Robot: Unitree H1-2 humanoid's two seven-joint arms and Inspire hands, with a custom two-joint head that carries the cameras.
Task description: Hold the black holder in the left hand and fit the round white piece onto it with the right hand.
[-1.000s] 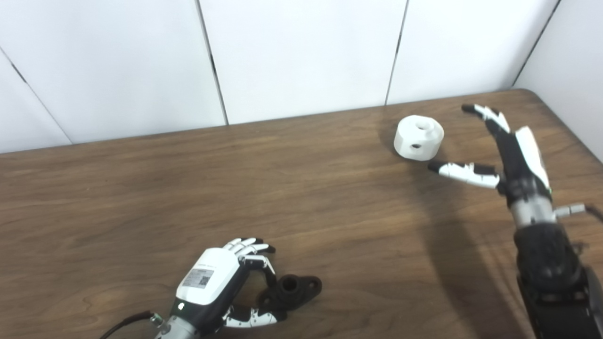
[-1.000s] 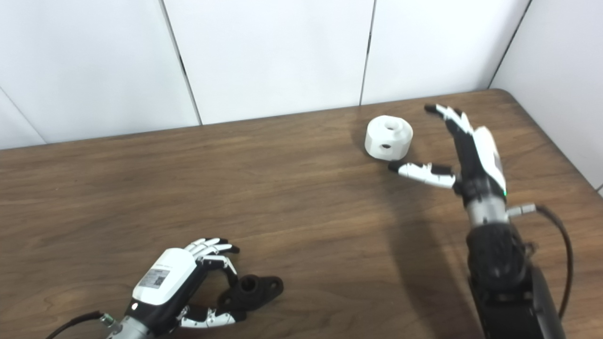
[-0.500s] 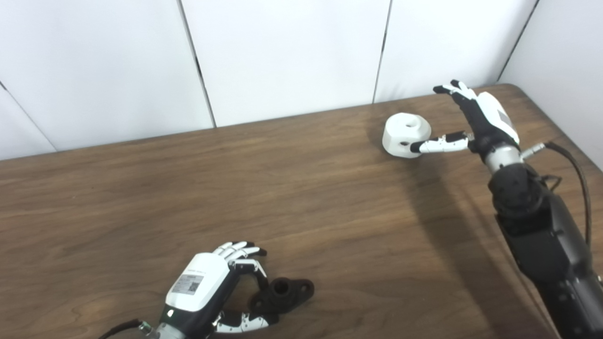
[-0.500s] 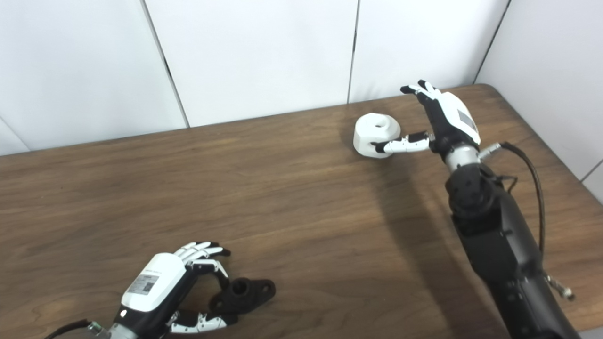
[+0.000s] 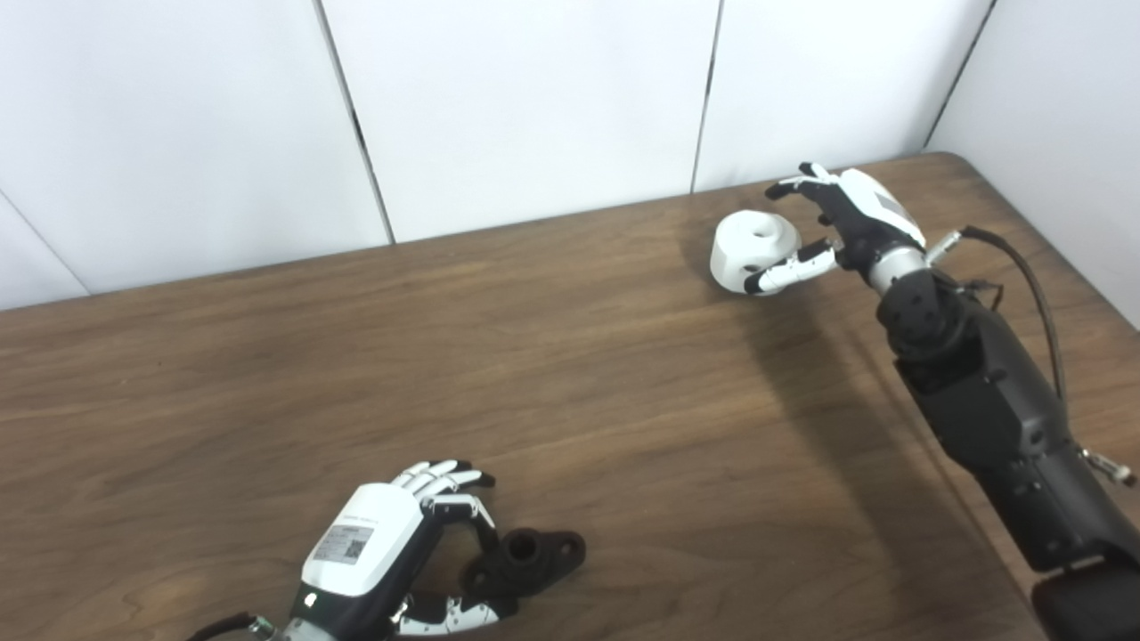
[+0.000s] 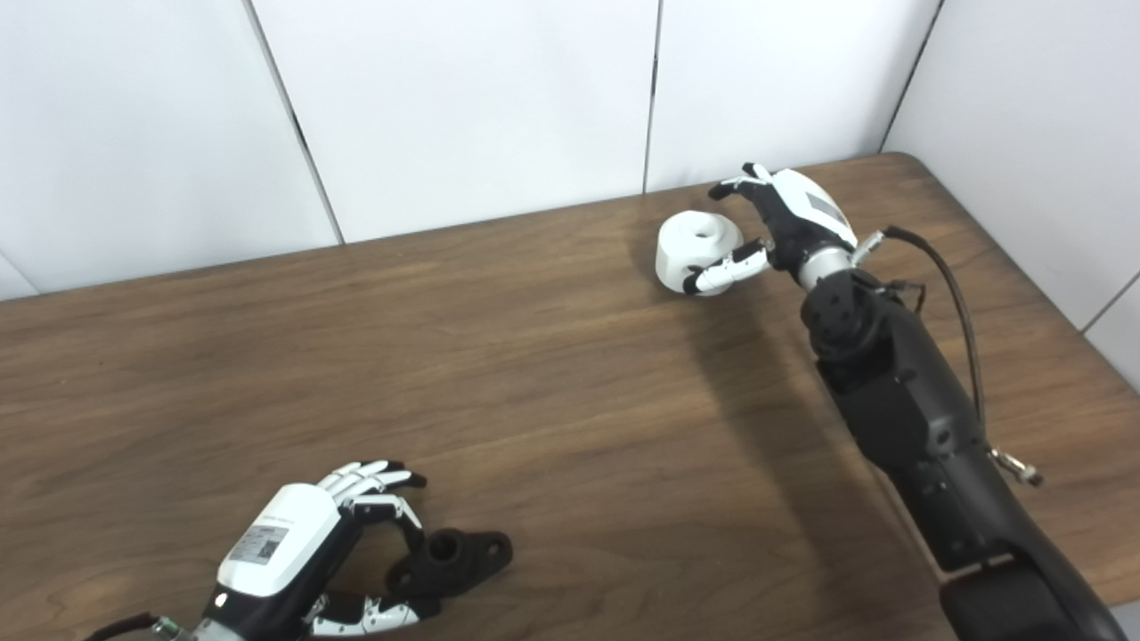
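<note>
Resting on the wooden table (image 5: 267,356) near its front edge, the left hand (image 5: 374,556) curls its fingers and thumb around the near end of the black holder (image 5: 527,559). The holder lies flat on the tabletop with its round socket facing up and a flange lobe pointing right; the thumb lies against its near side and the fingers (image 5: 459,507) arch over its left end, so the hand is closed on the part while the part sits on the table. At the far right of the table, close to the white wall panels (image 5: 534,107), the round white piece (image 5: 748,249) sits on the wood, slightly tilted, with a hole in its top face. The right hand (image 5: 842,227) brackets it from the right: the thumb (image 5: 788,271) touches its near side and the fingers (image 5: 793,185) curve past its far side. The hand is still open, so the piece is not gripped yet. The two parts are well apart.
</note>
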